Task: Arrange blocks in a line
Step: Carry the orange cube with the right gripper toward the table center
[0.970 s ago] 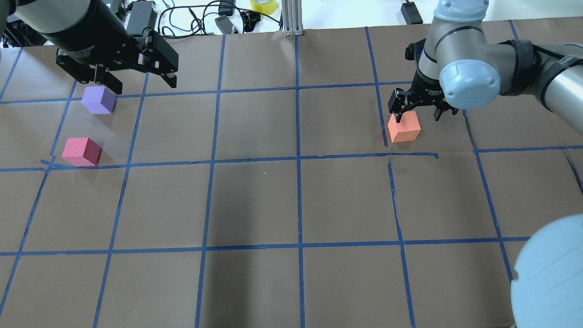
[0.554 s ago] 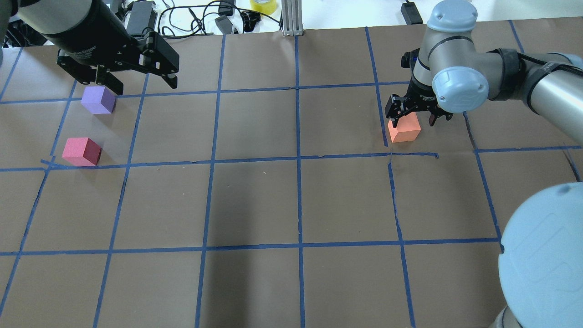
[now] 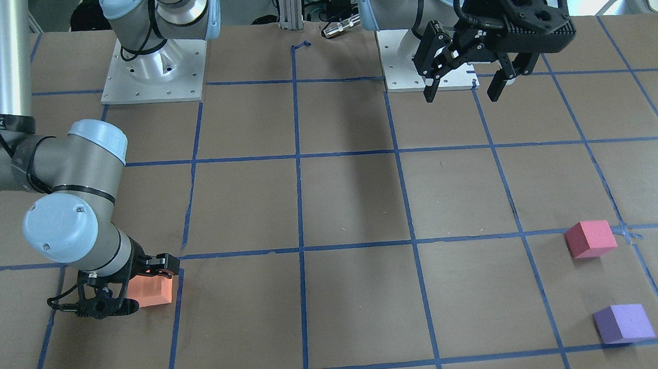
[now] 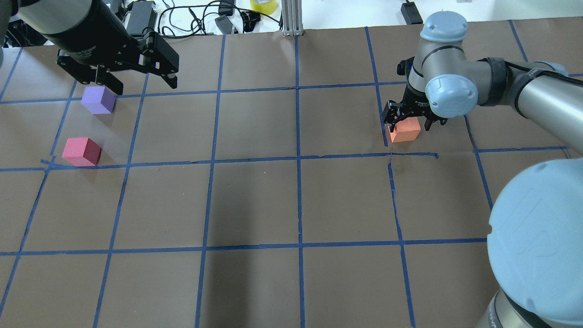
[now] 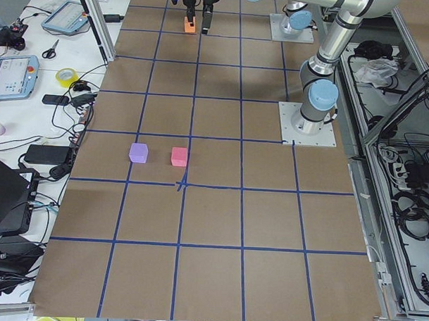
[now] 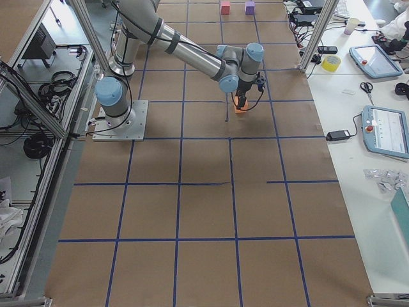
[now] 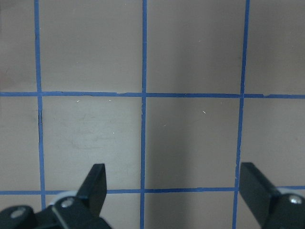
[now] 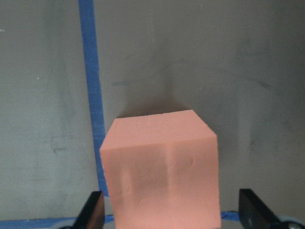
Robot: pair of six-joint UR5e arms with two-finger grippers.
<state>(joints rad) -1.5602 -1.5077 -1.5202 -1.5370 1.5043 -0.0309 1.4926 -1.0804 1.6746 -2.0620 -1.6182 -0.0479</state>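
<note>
Brown-papered bench [image 4: 255, 200], ruled into squares with blue tape [image 4: 298, 157]. Past its far edge: cables [image 4: 191, 18], power bricks [image 4: 141, 18], a roll of yellow tape [image 4: 263, 5] and an aluminium post [image 4: 291, 18]. Along one long side, seen from the ends: teach pendants [image 6: 386, 131] and scissors [image 6: 365, 85].

Step in hand, by the look of it: taking up the first block. Right tool [image 4: 407, 124] down at the orange block [image 4: 404, 132], fingers apart and straddling it, one to each side. Gaps to the faces plain in the wrist view, so not clamped yet. Block flat on the bench, just beside a blue line on the robot's right, well apart from the other two.

Pinkish-red block [image 4: 82, 151] and purple block [image 4: 98, 100] near each other on the robot's left, the purple farther out, neither held. Left tool [image 4: 143, 86] held high, fingers wide apart with nothing between them, looking down on bare grid only.

Next, as a judgement: close squarely on the orange faces, lift clear, carry across toward the pair and set down in line with them. Calls for a centred, moderate squeeze. Probably soft material, going by the faint dents on the near face. Little of the task done so far.
</note>
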